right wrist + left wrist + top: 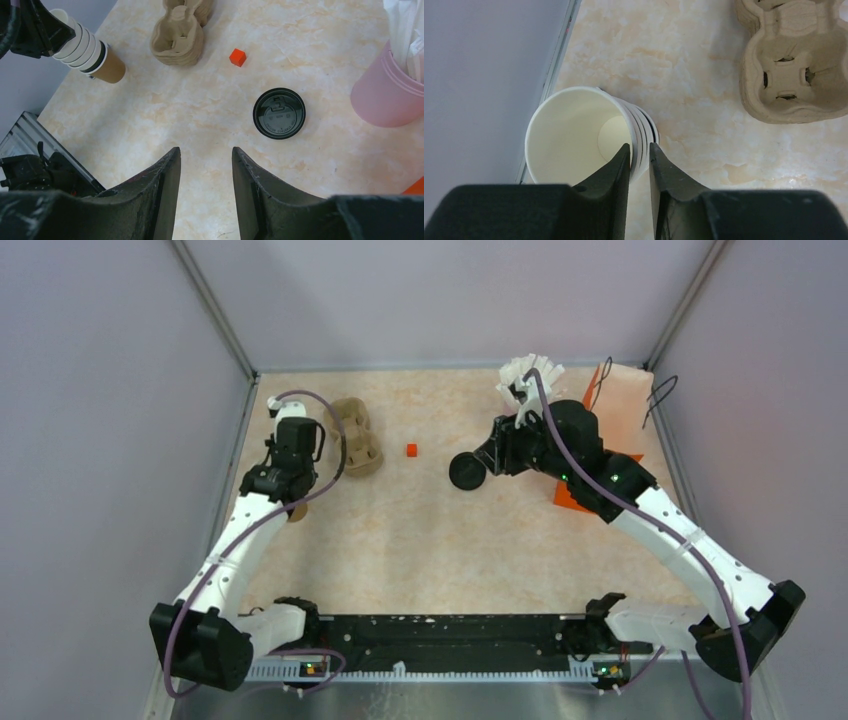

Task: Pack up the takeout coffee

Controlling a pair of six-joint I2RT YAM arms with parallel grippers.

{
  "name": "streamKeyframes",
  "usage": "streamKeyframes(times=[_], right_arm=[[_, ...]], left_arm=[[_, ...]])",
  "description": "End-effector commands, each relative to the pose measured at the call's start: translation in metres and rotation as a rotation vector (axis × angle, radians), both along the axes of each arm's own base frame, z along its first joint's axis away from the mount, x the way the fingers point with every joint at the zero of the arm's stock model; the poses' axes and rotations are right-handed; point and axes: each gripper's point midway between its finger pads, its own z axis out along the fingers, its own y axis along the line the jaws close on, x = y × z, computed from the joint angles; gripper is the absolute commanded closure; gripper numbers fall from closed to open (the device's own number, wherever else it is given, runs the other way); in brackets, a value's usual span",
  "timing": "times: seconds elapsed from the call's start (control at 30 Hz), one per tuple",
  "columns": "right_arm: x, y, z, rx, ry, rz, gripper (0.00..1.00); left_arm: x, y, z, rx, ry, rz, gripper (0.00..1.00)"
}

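Pale grey walls close in a beige marbled tabletop (pixel 430 540), and from where I stand no finished coffee is on it: the pieces lie apart. At the left edge, hard by the wall, leans a stack of lidless cream paper cups (pixel 574 135), the lowest one olive-tan outside. The left gripper (pixel 638 147) is part open at its rim, one finger inside the topmost cup and one outside, with the wall not yet pinched between. The round black plastic lid (pixel 279 113) lies flat mid-table, well apart from the stack and near the pink cup of white straws (pixel 385 95); I see no cup body under it. The right gripper (pixel 205 150) hangs over bare table near the lid, jaws apart, grasping nothing. I judge the step in hand is freeing one cup from the stack. The next move calls for a grip and lift that peels off a single cup without dragging its neighbours along or crushing the thin rim. The orange paper bag (pixel 625 405) at the back right is largely hidden behind the right arm, and I cannot tell whether its mouth is open. From overhead the left arm covers most of the stack, and its cups are hard to count. The moulded brown cardboard cup carrier (pixel 789 65) is cut off in both wrist views.
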Motion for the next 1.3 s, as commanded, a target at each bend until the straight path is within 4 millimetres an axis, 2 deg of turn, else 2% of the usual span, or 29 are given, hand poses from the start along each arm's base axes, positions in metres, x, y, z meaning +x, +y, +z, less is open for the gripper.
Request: streamKeyframes(times=[0.0, 0.1, 0.23, 0.4, 0.53, 0.6, 0.67, 0.87, 1.17, 1.27], right_arm=[[-0.004, -0.004, 0.015, 0.018, -0.050, -0.003, 0.57], [-0.005, -0.005, 0.016, 0.021, -0.051, -0.004, 0.56], [-0.006, -0.004, 0.014, 0.021, -0.045, 0.002, 0.56], [-0.007, -0.004, 0.012, 0.009, -0.037, 0.009, 0.56], [-0.007, -0.005, 0.011, 0.008, -0.038, 0.006, 0.56], [-0.007, -0.005, 0.009, 0.005, -0.037, 0.004, 0.56], [-0.007, -0.005, 0.007, 0.007, -0.032, 0.005, 0.56], [-0.007, -0.003, 0.007, 0.014, -0.028, 0.007, 0.55], [-0.007, -0.003, 0.005, 0.010, -0.025, 0.007, 0.55], [-0.007, -0.003, 0.006, 0.012, -0.026, 0.006, 0.55]], left_arm=[[0.005, 0.002, 0.011, 0.006, -0.055, -0.007, 0.65], [0.005, 0.008, 0.015, 0.019, -0.065, 0.027, 0.62], [0.007, 0.012, 0.018, -0.001, -0.079, 0.035, 0.66], [0.008, 0.016, 0.009, -0.021, -0.057, 0.038, 0.71], [0.009, 0.013, 0.014, -0.031, -0.072, 0.009, 0.78], [0.011, 0.009, 0.017, -0.030, -0.074, -0.029, 0.86], [0.013, 0.006, 0.021, -0.032, -0.072, -0.058, 0.99], [0.014, 0.005, 0.033, -0.025, -0.059, -0.065, 1.00], [0.010, 0.016, 0.059, 0.020, -0.077, -0.025, 1.00], [0.009, 0.011, 0.068, 0.000, -0.098, -0.048, 1.00]])
